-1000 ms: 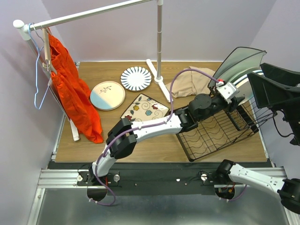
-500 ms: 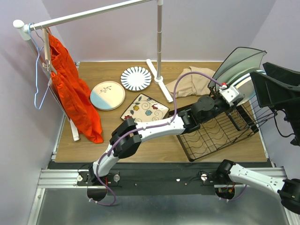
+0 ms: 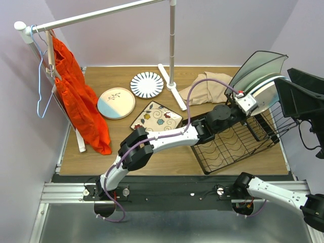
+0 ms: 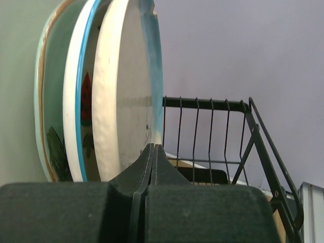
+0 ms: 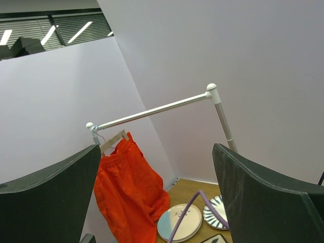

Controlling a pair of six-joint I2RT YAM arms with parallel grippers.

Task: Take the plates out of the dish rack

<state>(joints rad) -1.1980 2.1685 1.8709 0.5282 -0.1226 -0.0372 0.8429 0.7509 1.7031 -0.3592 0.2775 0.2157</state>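
Note:
The black wire dish rack stands at the right of the table. Several plates lean upright in its slotted end. The front plate is white with a teal-blue rim. A blue-edged, red-spotted plate and a pale green plate stand behind it. My left gripper is shut beside the front plate's upper rim. My right gripper hangs wide open high at the right, holding nothing. A pink-and-blue plate, a striped plate and a floral square plate lie on the table.
A white clothes rail crosses the back, with an orange garment hanging at the left. A beige cloth lies behind the rack. The left arm's purple cable loops above the floral plate.
The left jaws have closed beside the front plate's rim. That plate now leans away from the ones behind it and shows more of its white face from above. The right arm has barely moved.

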